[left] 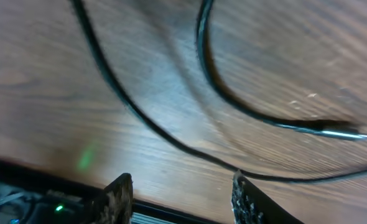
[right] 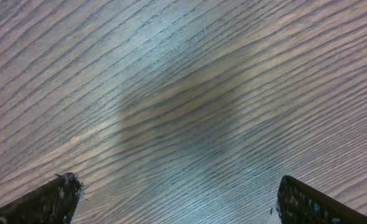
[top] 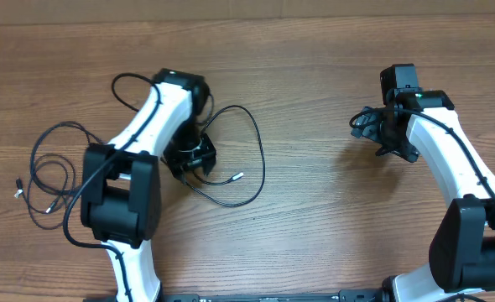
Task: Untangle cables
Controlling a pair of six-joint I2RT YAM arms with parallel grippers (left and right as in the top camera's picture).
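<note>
Two groups of cable lie well apart on the tabletop [top: 315,243], which I read as the sorting being largely done. Out at 9 o'clock near the edge, one thin black cable [top: 33,161] rests in a loose coil of its own, its small plug ends [top: 18,190] pointing toward 8 o'clock. It touches nothing else. Closer to the middle, a second cable [top: 263,164] sweeps in a wide open loop toward 3 o'clock and curls back, ending in a pale plug tip [top: 237,177].

The left pincer [top: 193,158] hangs low over the start of that loop. Its jaws are partly apart with nothing between them. In the left wrist view the cord runs along the wood just ahead of the fingertips (close to one of them, yet not clasped).

A further arc of cord [top: 116,86] shows at 10 o'clock and passes behind the left arm. Whether it belongs to the middle cable, or crosses it under the arm, I cannot tell.

The right pincer [top: 372,126] hovers at 2 o'clock, spread wide and empty, with only bare wood beneath it.

What seems left is to check the hidden stretch under the left arm and perhaps to lay the middle loop out straighter.
</note>
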